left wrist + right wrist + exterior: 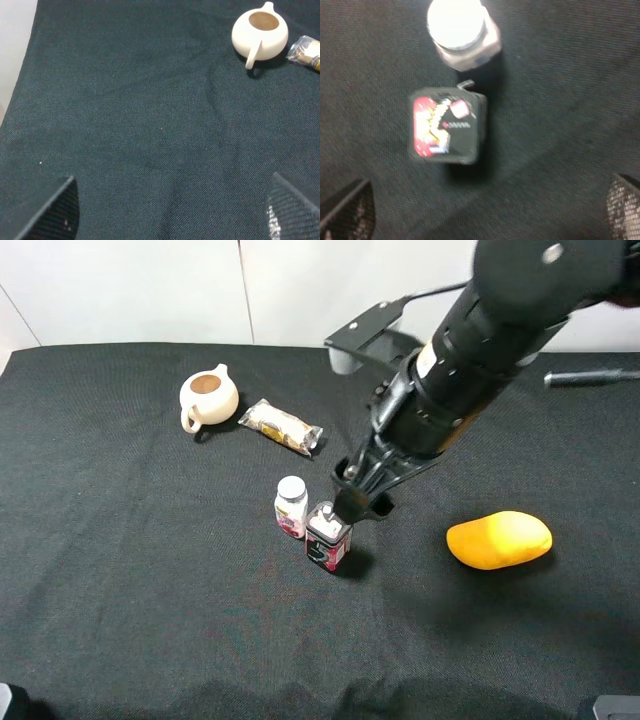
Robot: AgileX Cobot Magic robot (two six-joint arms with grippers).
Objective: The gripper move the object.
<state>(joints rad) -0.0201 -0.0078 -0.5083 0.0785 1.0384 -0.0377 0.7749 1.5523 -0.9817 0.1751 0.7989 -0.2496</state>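
The object, a small black tin (328,537) with pink-red markings, stands upright on the black cloth. A white-capped small bottle (291,507) stands close by on its left. My right gripper (356,502) hangs just above and behind the tin, at the end of the thick black arm that reaches in from the upper right. In the right wrist view the tin (446,125) shows from above, beside the bottle (460,32). The right gripper (485,210) is open, with fingers wide apart and nothing between them. My left gripper (172,212) is open over bare cloth.
A cream teapot (208,398) and a wrapped snack packet (283,427) lie at the back left; the left wrist view also shows the teapot (260,32). An orange mango (498,539) lies right of the tin. A dark rod (590,375) lies at the back right.
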